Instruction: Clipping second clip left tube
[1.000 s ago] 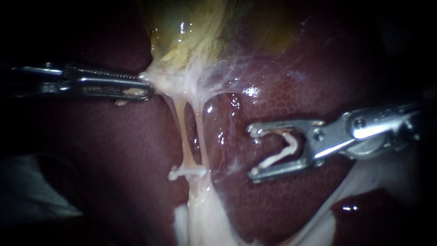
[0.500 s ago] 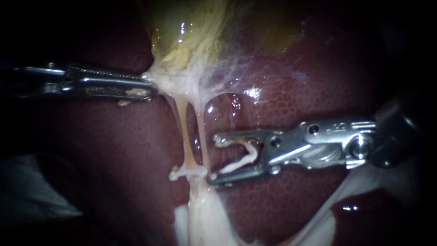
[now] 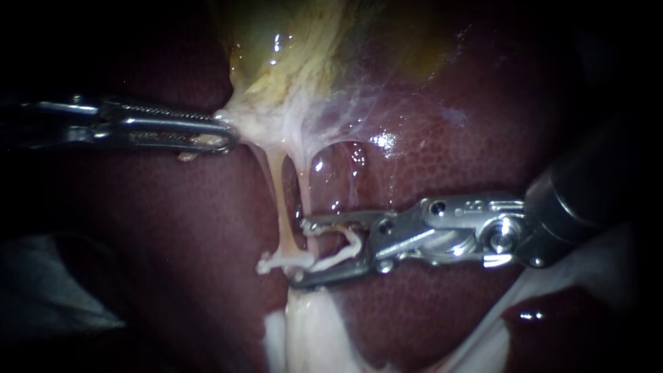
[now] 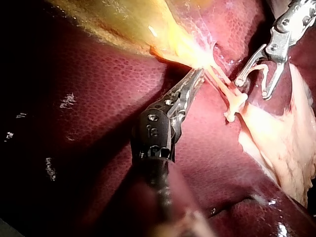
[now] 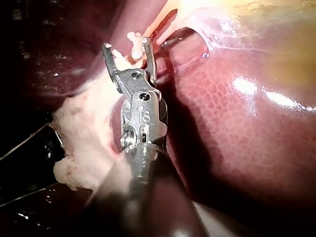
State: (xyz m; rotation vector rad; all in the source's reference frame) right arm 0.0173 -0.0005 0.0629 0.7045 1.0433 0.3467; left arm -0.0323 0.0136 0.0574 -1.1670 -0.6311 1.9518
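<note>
Endoscope view showed the left tube as a thin pale string near the middle. It ran from the gallbladder at 12 o'clock down toward 6 o'clock. The right tube ran just beside it, on its 3 o'clock side. A first clip already sat across the left tube, low down.

The right instrument came in from 3 o'clock. Its jaws stood wide and held a new clip, bent open like a V with one leg against each jaw. The jaw tips reached the right tube, but I could not tell if they were around the left tube yet. I think the jaws were wide so that a tube could slide into the V before the squeeze.

The left instrument came in from 9 o'clock. Its jaws were closed tight on pale tissue just under the gallbladder. That pull probably kept both tubes straight and lifted off the liver.

Room was tight. The new clip's lower leg looked to touch the first clip. The gap between the two tubes was thin. Toward 12 o'clock the left tube had plenty of bare length. At 6 o'clock a pale fatty lump closed things off.
</note>
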